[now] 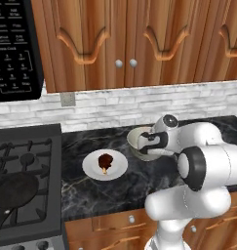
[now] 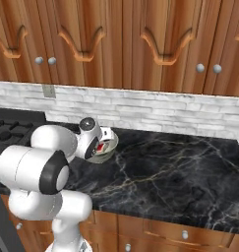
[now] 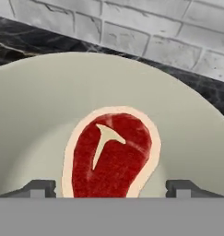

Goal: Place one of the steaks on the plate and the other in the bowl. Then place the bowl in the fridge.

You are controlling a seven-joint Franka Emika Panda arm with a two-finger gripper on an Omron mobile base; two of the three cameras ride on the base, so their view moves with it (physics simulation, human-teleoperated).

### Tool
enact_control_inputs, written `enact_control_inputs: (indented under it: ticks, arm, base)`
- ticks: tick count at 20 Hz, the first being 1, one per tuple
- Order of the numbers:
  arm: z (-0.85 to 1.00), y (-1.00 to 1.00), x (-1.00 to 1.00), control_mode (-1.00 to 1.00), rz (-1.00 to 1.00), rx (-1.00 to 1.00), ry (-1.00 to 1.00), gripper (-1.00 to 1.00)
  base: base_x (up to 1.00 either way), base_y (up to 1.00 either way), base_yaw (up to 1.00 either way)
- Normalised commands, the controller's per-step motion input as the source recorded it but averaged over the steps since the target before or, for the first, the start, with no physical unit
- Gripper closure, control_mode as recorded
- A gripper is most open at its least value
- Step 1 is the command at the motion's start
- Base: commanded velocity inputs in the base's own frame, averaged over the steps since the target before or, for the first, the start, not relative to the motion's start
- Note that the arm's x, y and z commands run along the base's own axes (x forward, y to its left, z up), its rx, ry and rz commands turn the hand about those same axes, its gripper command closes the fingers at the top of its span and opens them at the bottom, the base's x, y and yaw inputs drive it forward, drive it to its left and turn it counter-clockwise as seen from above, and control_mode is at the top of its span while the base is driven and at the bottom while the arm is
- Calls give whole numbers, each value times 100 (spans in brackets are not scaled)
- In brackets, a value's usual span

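Red steak: lower centre, lying in bowl. Gripper: jaws wide apart, steak seemingly released. Dark steak: on plate, centre-left.

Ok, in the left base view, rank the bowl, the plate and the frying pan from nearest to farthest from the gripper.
1. The bowl: right at the gripper, which sits over it on the counter.
2. The plate: to the bowl's left on the counter, carrying the dark steak.
3. The frying pan: far left, on the stove.
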Motion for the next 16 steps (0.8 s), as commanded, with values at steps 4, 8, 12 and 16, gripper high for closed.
enact_control_inputs:
  ticks: [4,8,12,16]
  arm:
    - [57,-1,-46,-100,0,0,-5,-100]
    - [93,-13,-43,-100,0,0,-8,-100]
    - [58,-43,-93,-100,0,0,-4,-100]
    - [54,-55,-100,-100,0,0,-11,-100]
  base:
    - [0,0,0]
    - [0,0,0]
    - [0,0,0]
    - [0,0,0]
